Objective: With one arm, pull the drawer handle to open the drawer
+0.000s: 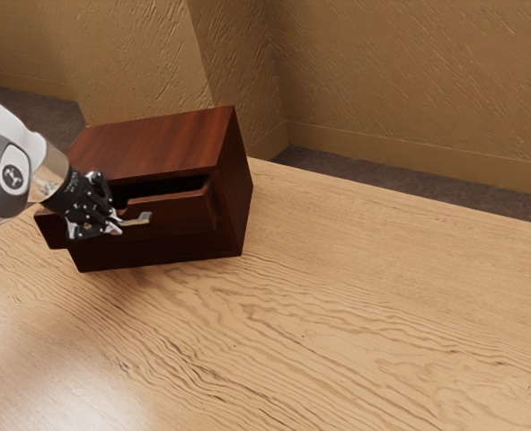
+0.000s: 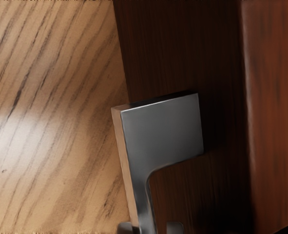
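Observation:
A dark red-brown wooden cabinet stands on the table at the exterior view's left. Its drawer sticks out a little from the body, with a dark gap above its front. A silver L-shaped handle juts from the drawer front. My black gripper sits at the handle's near end, its fingers closed on the bar from two sides. In the wrist view the handle is very close against the drawer's wood, its stem running down between my fingertips.
The light wooden table stretches wide to the exterior view's right and front. Tan textured walls and a strip of grey floor lie behind. My white arm enters at the left edge.

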Available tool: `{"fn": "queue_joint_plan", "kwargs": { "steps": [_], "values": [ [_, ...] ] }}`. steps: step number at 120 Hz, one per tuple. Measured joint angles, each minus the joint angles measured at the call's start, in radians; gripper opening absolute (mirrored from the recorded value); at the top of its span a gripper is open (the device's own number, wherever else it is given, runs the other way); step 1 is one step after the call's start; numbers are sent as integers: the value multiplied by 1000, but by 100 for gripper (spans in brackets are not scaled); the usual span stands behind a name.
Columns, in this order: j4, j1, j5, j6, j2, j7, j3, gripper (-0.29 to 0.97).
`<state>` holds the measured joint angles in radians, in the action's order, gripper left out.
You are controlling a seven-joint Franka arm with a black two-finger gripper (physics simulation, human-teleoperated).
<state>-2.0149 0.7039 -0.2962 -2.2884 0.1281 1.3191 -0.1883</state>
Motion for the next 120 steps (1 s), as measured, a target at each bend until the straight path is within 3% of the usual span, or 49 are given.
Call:
{"fn": "queue_joint_plan", "kwargs": {
  "steps": [70, 120],
  "values": [
    [-316, -24, -6, 2, 345, 10, -8, -11],
    [-384, -27, -9, 1, 423, 13, -8, -10]
  ]
}}
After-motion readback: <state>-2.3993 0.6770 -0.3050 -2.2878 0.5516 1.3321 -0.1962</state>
